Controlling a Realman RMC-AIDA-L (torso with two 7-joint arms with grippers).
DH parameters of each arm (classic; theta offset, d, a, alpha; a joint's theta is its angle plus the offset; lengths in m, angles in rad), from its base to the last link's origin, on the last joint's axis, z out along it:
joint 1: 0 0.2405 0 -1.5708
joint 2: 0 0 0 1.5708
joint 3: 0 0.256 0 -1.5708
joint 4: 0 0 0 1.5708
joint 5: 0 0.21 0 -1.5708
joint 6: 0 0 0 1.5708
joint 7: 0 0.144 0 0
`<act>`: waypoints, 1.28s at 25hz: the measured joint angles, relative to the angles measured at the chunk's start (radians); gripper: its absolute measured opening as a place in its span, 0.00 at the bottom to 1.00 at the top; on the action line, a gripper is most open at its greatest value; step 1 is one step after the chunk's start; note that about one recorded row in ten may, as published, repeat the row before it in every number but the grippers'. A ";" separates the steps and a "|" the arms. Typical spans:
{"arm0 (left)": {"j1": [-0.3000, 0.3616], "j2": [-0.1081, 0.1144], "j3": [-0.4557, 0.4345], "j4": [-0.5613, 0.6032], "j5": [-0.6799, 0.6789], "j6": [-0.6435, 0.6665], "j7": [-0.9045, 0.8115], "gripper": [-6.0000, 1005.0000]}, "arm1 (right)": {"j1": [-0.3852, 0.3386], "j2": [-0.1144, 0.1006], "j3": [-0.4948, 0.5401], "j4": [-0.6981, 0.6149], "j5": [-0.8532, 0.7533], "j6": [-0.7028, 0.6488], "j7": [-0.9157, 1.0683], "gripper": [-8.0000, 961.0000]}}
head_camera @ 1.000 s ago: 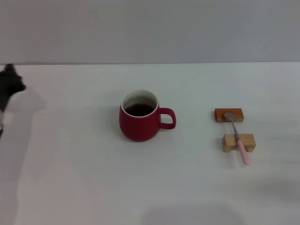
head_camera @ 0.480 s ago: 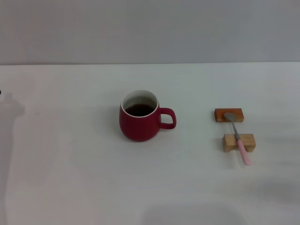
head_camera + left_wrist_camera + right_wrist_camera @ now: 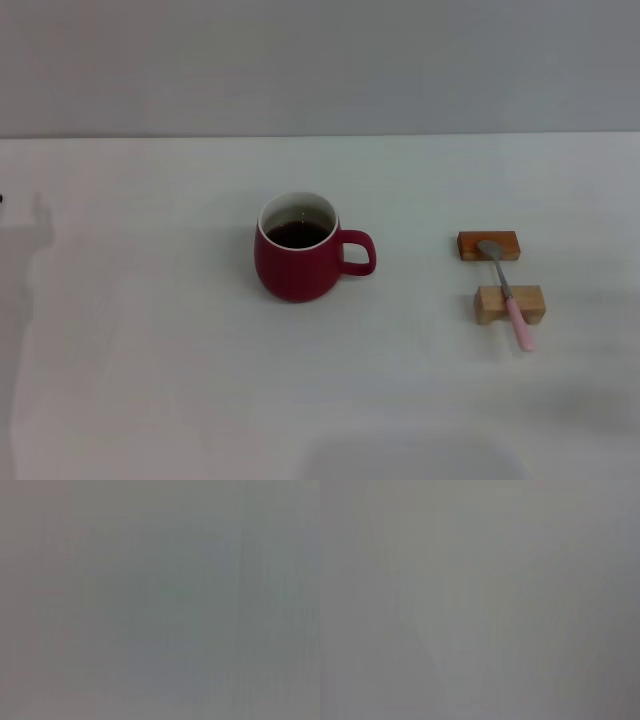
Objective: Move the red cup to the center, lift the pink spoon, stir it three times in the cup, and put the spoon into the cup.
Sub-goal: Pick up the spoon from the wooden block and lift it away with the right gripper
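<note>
The table point(image 3: 150, 400) spreads bare before me; neither of my grippers shows, so I cannot tell how my jaws stand. The red cup point(image 3: 296, 262) sits near the middle, handle toward my right. Well right of it the pink spoon point(image 3: 508, 296) bridges two wooden blocks point(image 3: 489, 245), handle toward me, nearer my right arm.

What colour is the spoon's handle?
Pale pink on the pink spoon, clearest in the head view.

Left gripper point(image 3: 1, 198), only a tiny dark speck at the view's edge, details indiscernible
</note>
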State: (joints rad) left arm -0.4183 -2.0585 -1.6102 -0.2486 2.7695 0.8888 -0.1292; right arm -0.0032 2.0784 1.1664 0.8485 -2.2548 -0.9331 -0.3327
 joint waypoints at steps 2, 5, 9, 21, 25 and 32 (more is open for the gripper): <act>-0.004 0.000 0.002 0.000 0.001 -0.001 0.002 0.36 | -0.012 0.001 -0.023 0.009 0.000 -0.008 -0.003 0.67; -0.008 0.000 0.002 0.002 0.001 -0.001 0.002 0.47 | -0.021 0.002 -0.045 0.013 0.001 -0.018 -0.003 0.67; -0.020 0.000 -0.003 0.005 0.002 -0.002 0.015 0.72 | -0.040 0.005 -0.106 0.025 0.019 -0.041 0.000 0.67; -0.042 0.004 -0.005 0.014 -0.005 -0.005 0.041 0.83 | -0.059 0.003 -0.375 0.049 0.164 -0.116 -0.007 0.67; -0.042 0.004 -0.005 0.014 -0.005 -0.005 0.042 0.83 | -0.062 0.003 -0.429 0.052 0.192 -0.131 -0.008 0.67; -0.042 0.007 -0.007 0.014 -0.005 -0.005 0.042 0.83 | -0.076 0.003 -0.521 0.061 0.217 -0.134 -0.009 0.67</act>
State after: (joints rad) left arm -0.4602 -2.0518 -1.6169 -0.2345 2.7642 0.8837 -0.0874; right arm -0.0788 2.0817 0.6453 0.9096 -2.0377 -1.0673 -0.3419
